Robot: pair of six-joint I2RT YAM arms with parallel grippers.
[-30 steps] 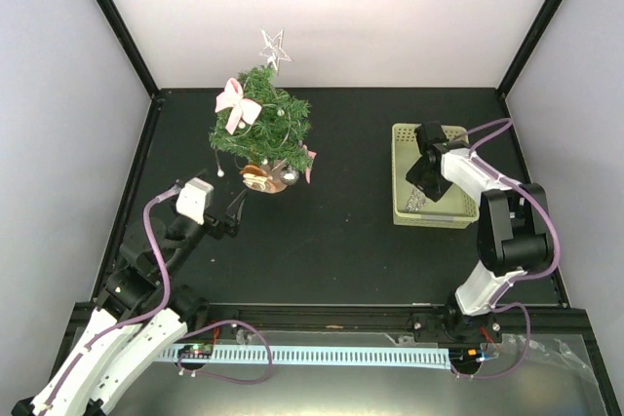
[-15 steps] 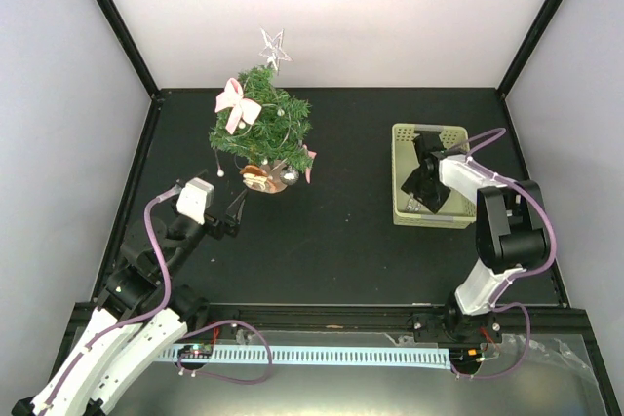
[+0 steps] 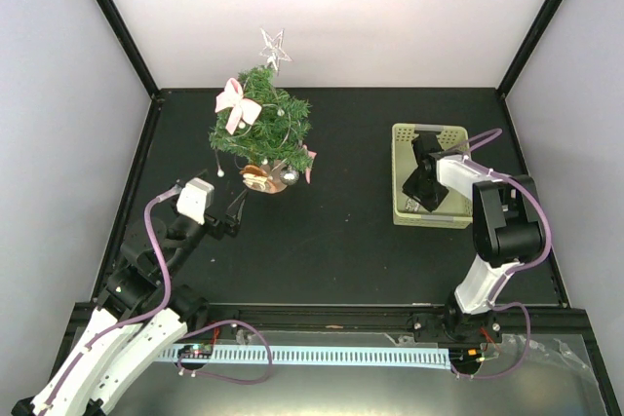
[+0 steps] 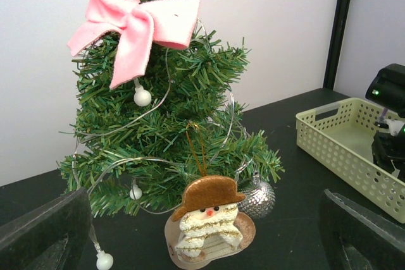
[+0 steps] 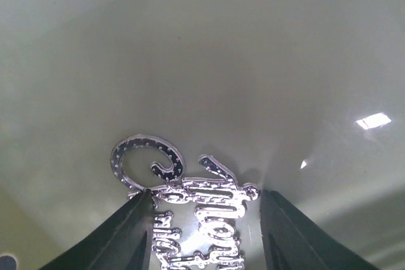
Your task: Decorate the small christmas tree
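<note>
Right pincer (image 5: 204, 193) down in pale green basket (image 3: 402, 133), fingers flanking silver script ornament (image 5: 190, 232); grip indeterminate. Left pincer (image 3: 236, 213) spread wide, empty, facing small christmas tree (image 4: 171, 124).

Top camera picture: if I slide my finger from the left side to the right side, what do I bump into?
Left arm → small christmas tree → pale green basket. The right arm overlaps the basket, so it is left out.

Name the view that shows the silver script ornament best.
Right wrist: the ornament lies close up between the tool's fingers. In the top view the right arm partly hides it; the left wrist view shows only the basket.
</note>
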